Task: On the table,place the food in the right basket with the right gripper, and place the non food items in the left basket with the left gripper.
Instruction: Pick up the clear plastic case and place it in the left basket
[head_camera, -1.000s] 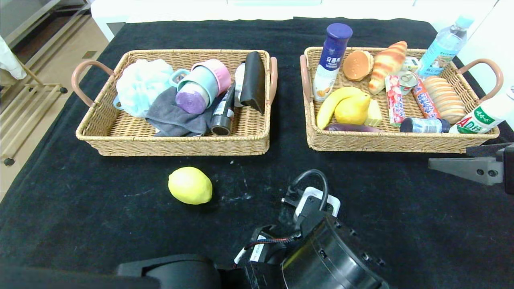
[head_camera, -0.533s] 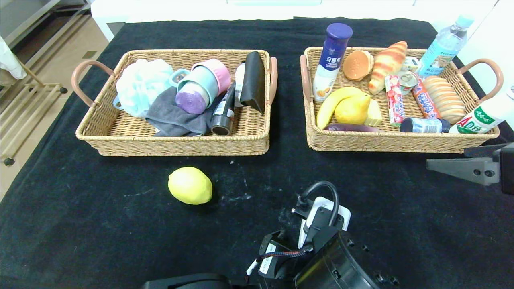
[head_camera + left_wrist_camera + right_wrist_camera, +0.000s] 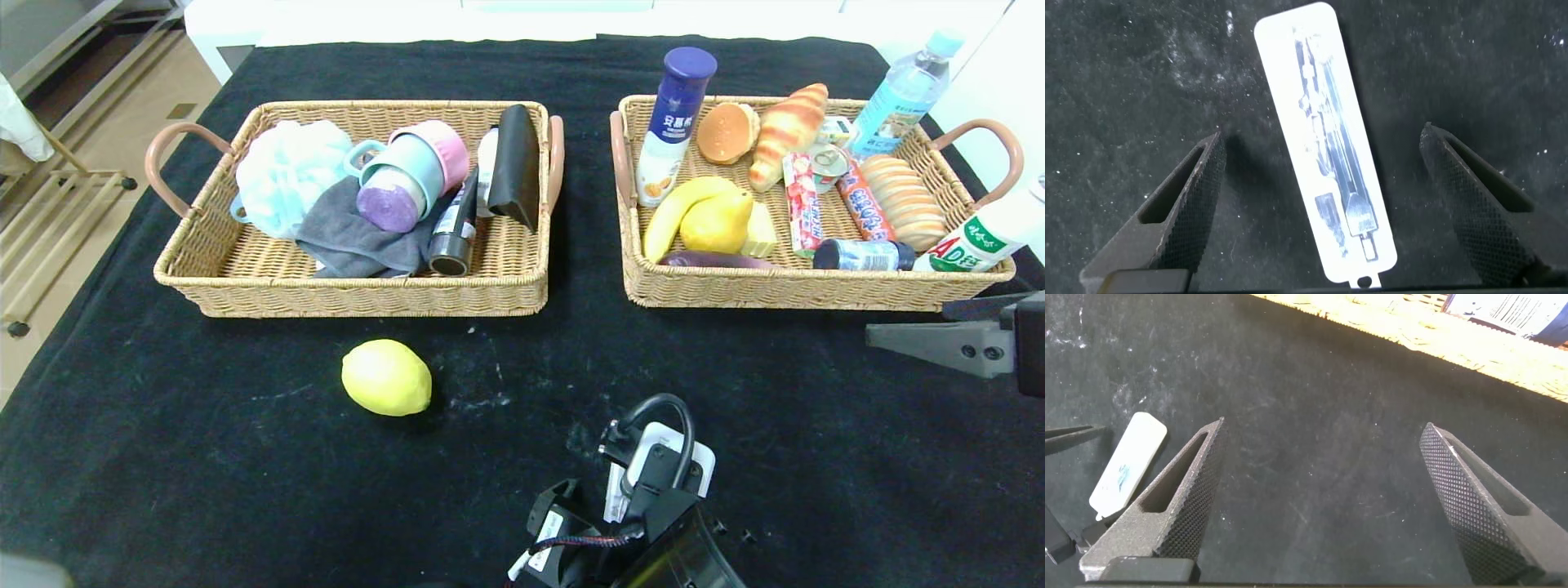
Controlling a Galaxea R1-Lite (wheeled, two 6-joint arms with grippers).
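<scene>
Nearest, the left gripper [image 3: 1323, 204] hangs over a flat white packet [image 3: 1327, 143] on the black tablecloth [image 3: 163, 457], jaws spread wide to either side, not touching. The right gripper [image 3: 1323, 506], also spread, hovers before the right basket [image 3: 804, 290]. The lemon [image 3: 386, 377] sits on open cloth before the left basket [image 3: 351, 298].

Two baskets are sitting side by side toward the back of the table [image 3: 122, 457]: the left basket [image 3: 351, 298] and the right basket [image 3: 816, 290] (both holding items). A lemon [image 3: 386, 377] is lying in front of the left basket, and a white packet [image 3: 1327, 143] is lying to the lemon's right, nearer the robot.
</scene>
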